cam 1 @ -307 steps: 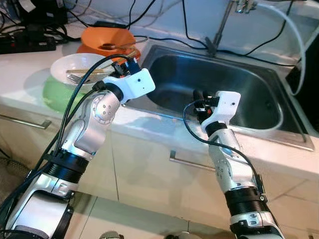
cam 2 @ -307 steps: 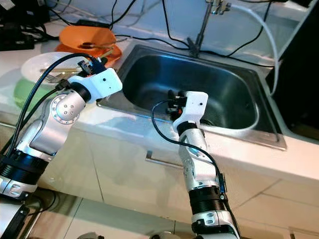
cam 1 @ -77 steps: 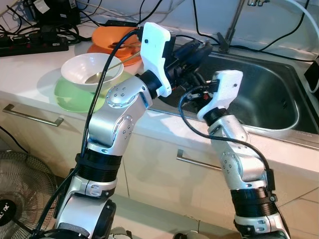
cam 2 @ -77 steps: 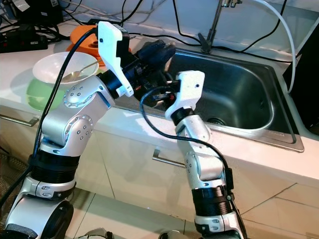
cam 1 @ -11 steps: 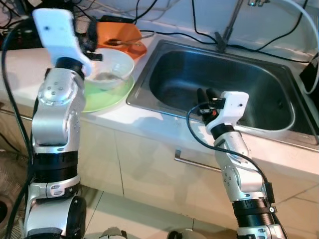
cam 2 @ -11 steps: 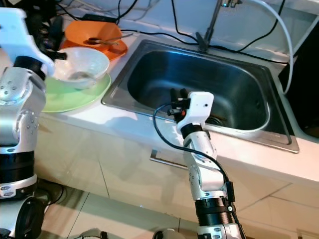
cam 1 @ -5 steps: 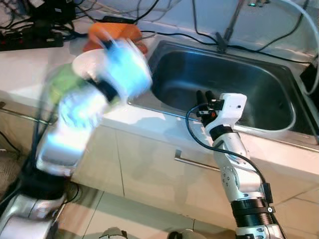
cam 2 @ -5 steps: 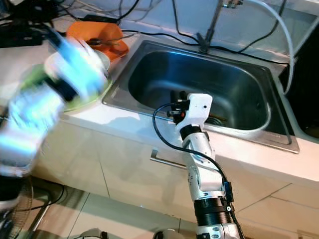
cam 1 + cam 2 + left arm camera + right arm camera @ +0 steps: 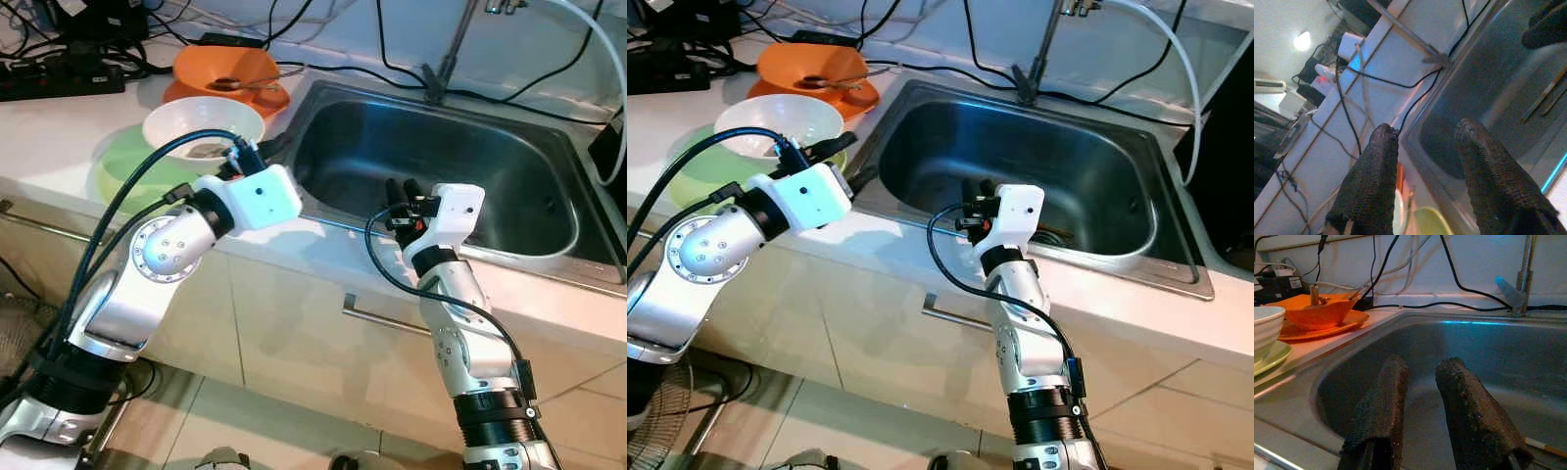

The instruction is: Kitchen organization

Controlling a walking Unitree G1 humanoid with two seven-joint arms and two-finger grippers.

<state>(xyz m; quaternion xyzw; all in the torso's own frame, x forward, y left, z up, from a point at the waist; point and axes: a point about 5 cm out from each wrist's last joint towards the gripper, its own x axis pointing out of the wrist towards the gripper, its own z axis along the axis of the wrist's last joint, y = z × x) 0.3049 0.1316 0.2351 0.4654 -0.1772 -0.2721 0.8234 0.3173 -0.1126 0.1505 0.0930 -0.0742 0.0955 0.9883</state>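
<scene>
Left arm shifted a little over the counter near the sink's edge.

The left gripper (image 9: 1422, 161), fingers apart and empty, now hangs by the stainless steel sink (image 9: 509, 147) rim, beside the white bowl (image 9: 203, 123) on the green plate (image 9: 122, 176). The right gripper (image 9: 1422, 391), fingers apart, stays over the basin.

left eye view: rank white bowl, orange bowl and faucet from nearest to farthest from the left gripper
From the left gripper:
1. White bowl, right beside it on the green plate.
2. Orange bowl, behind the white bowl on the counter.
3. Faucet, at the sink's back edge.
</scene>
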